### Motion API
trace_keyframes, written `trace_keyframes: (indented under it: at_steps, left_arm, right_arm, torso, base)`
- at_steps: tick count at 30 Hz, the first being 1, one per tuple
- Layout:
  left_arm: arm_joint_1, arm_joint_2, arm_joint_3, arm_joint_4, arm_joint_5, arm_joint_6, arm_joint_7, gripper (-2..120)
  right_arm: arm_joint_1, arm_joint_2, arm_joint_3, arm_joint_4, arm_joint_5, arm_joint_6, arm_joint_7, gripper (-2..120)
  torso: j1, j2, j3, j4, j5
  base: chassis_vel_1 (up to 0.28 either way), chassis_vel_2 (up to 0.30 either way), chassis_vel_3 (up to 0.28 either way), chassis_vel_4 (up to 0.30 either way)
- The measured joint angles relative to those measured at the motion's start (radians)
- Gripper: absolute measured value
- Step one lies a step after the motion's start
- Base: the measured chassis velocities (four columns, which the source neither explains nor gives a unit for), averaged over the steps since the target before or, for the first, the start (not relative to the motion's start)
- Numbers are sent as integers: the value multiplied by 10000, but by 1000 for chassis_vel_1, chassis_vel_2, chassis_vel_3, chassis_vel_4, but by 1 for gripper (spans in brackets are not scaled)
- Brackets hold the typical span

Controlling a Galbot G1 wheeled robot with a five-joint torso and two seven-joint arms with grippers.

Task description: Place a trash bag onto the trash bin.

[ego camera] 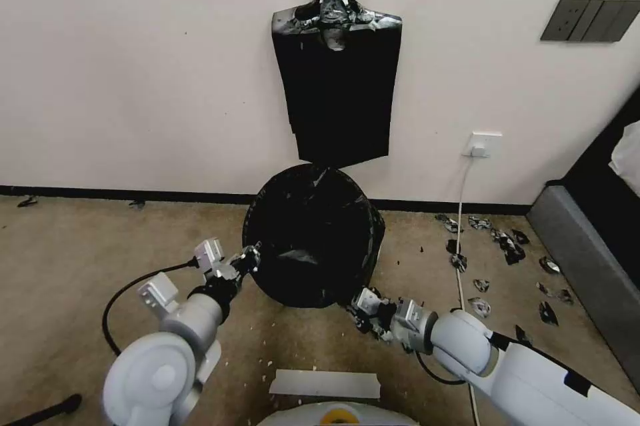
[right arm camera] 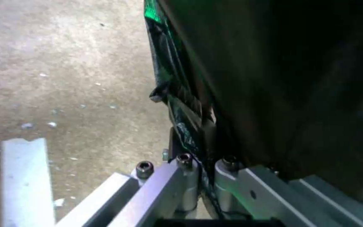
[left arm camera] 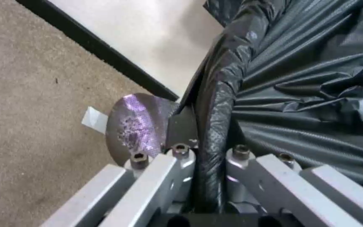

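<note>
Floor: beige carpet point(ego camera: 80, 259), short pile, littered with pale flecks near the robot. Torn black plastic scraps point(ego camera: 507, 243) lie scattered on the right side, between the bin and a grey upholstered furniture edge point(ego camera: 587, 266). A flat white strip point(ego camera: 325, 384) lies on the carpet just ahead of the robot's base.

Wall: off-white, with a black baseboard point(ego camera: 120, 194) along its foot. A flat bunch of black bags point(ego camera: 340, 89) hangs on the wall from a knot, directly above the bin. A white outlet point(ego camera: 483, 144) with a white cable point(ego camera: 460, 213) running down to the floor sits right of it; a dark switch panel point(ego camera: 590, 19) is higher on the right.

Trash bin point(ego camera: 313, 246): stands on the carpet against the wall, centre of the head view, its walls and mouth covered by the trash bag point(ego camera: 320, 226); glossy black film drapes over the rim and sinks into the opening.

Left gripper point(ego camera: 250, 258): at the bin's left rim. In the left wrist view its fingers are closed together on a rolled fold of the bag at the rim point(left arm camera: 215, 126).

Right gripper point(ego camera: 363, 303): low at the bin's front-right side. The right wrist view shows its fingers pinched on a thin edge of bag film point(right arm camera: 181, 104) against the covered wall.
</note>
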Motion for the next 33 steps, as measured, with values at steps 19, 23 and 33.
trace_keyframes:
  at_steps: [19,23,33]
  left_arm:
    - [-151,305,-131,211,240,-58,32,3]
    - [-264,350,-148,422,328,-84,34,3]
    - [-427,367,-347,943,571,-148,24,3]
  right_arm:
    - [-63,-32,9,113,-53,63,-261,11]
    - [-233,-275,-70,890,-43,224,-580,30]
    - [-729,-768,21,2275,-105,831,-1635,76]
  torso:
    - [0,0,0,0,-2]
    - [0,-1,0,0,-1]
    - [0,0,0,0,0]
  base:
    - [0,0,0,0]
    - [0,0,0,0]
    - [0,0,0,0]
